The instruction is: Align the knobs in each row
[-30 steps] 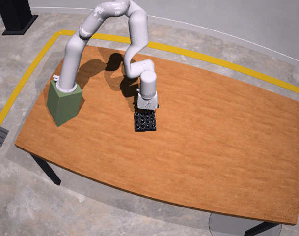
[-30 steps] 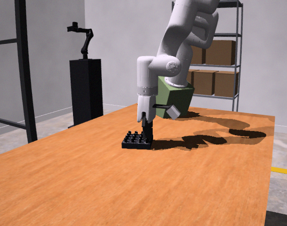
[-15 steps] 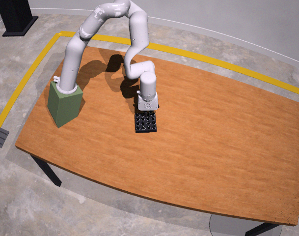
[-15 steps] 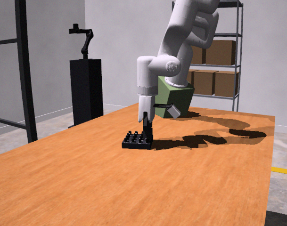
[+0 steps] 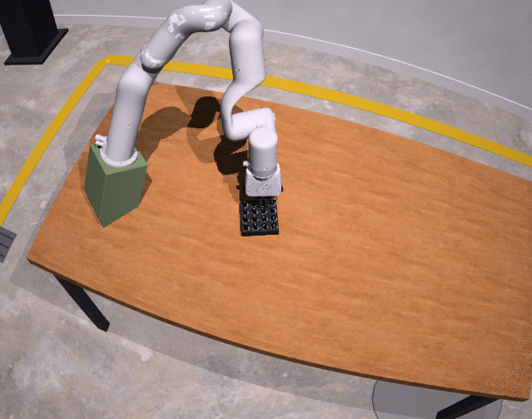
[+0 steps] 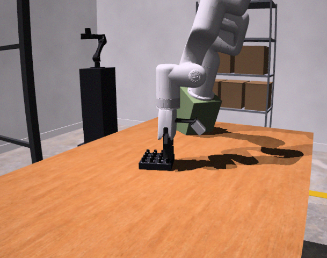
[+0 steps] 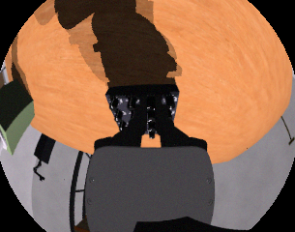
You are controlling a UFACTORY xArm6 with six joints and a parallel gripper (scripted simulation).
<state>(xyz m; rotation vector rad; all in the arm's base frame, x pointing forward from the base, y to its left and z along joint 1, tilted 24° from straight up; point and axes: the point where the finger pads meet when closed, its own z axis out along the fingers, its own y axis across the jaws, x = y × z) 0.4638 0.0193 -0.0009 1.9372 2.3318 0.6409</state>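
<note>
The black knob box (image 5: pixel 259 233) (image 6: pixel 155 166) (image 7: pixel 143 90) stands flat on the table with its rows of black knobs upright. My gripper (image 5: pixel 263 202) (image 6: pixel 168 157) (image 7: pixel 151 102) points straight down over the box's arm-side row, at the far edge in the top view. Its fingers are nearly together, shut on a knob, the third from the left of that row in the top view. The fingers hide most of that knob and parts of its neighbours. The white lines and printed names are too small to read, and the socket is not visible.
The wooden table (image 5: pixel 392 252) (image 6: pixel 102 210) (image 7: pixel 224 63) carries the green arm base (image 5: pixel 116 194) (image 6: pixel 202 113) (image 7: pixel 16 116), left of the box in the top view. The wrist camera block (image 6: pixel 198 127) sticks out from the gripper. The arm's shadow falls beside the box.
</note>
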